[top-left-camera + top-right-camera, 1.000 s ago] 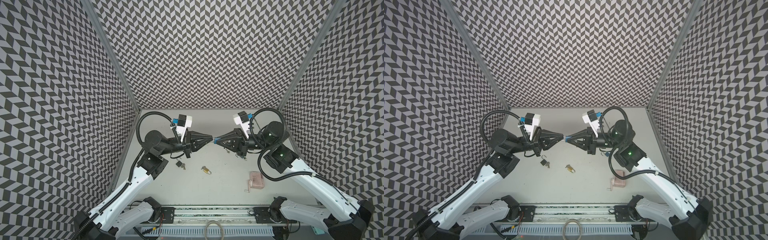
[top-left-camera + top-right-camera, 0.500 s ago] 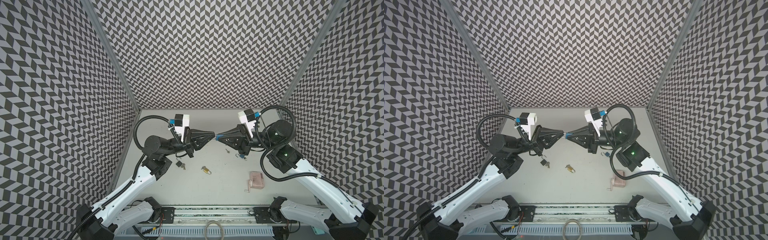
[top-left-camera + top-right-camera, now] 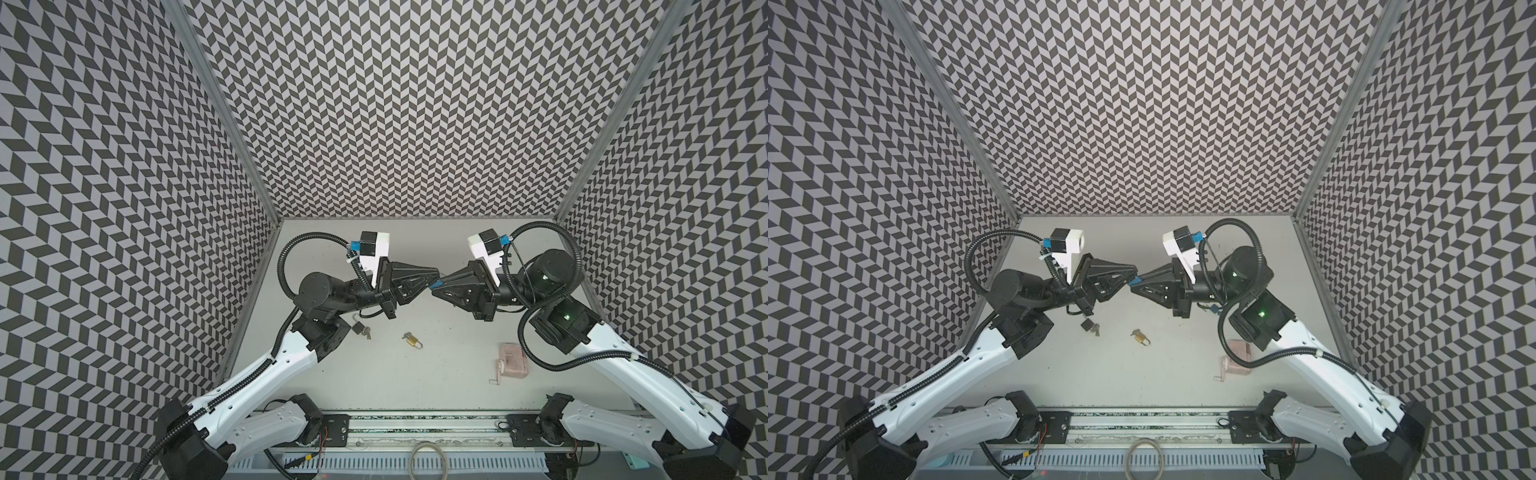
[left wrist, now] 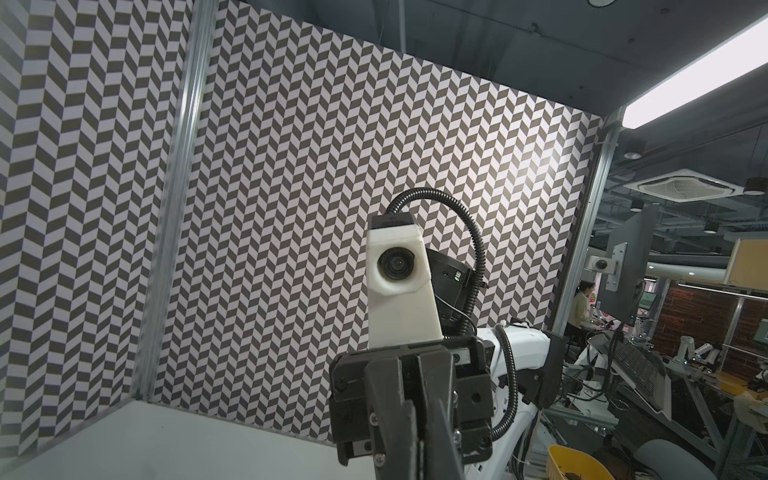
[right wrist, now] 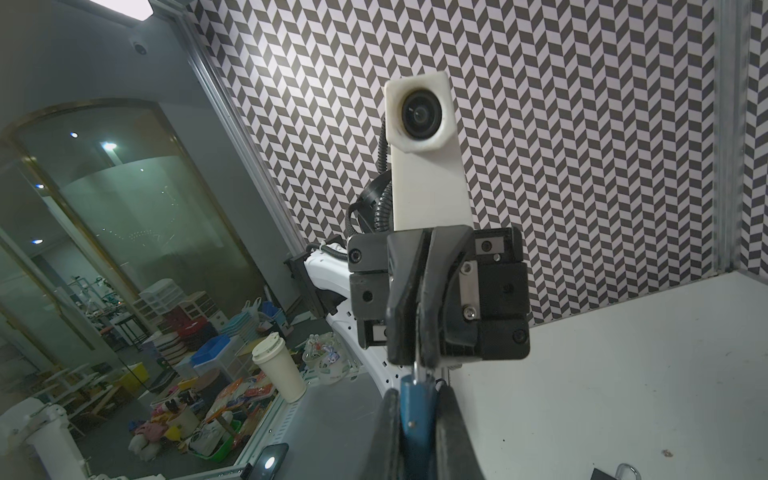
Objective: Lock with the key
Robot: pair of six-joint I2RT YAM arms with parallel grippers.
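The lock (image 5: 417,415) is clamped in the right gripper (image 3: 434,287), tip to tip with the left gripper (image 3: 436,275), where the lock's shackle (image 5: 417,371) is pinched along their shared axis.

My left gripper (image 3: 436,276) and right gripper (image 3: 434,288) are tip to tip, up above the middle of the flat grey table (image 3: 440,374). Between my right fingers (image 5: 388,436) sits the small blue metal padlock (image 5: 417,419). A slim silver metal piece (image 5: 418,368) runs from it into the gap of my left fingers (image 5: 409,291). Down on the table, in front of my fingertips and a touch left, there's the small brass padlock (image 3: 413,340). Further left, under my left wrist, lies the small black padlock with silver keys (image 3: 360,328). Well off to the front right of my fingertips, beside my right arm, is the pink square plastic block (image 3: 513,359).
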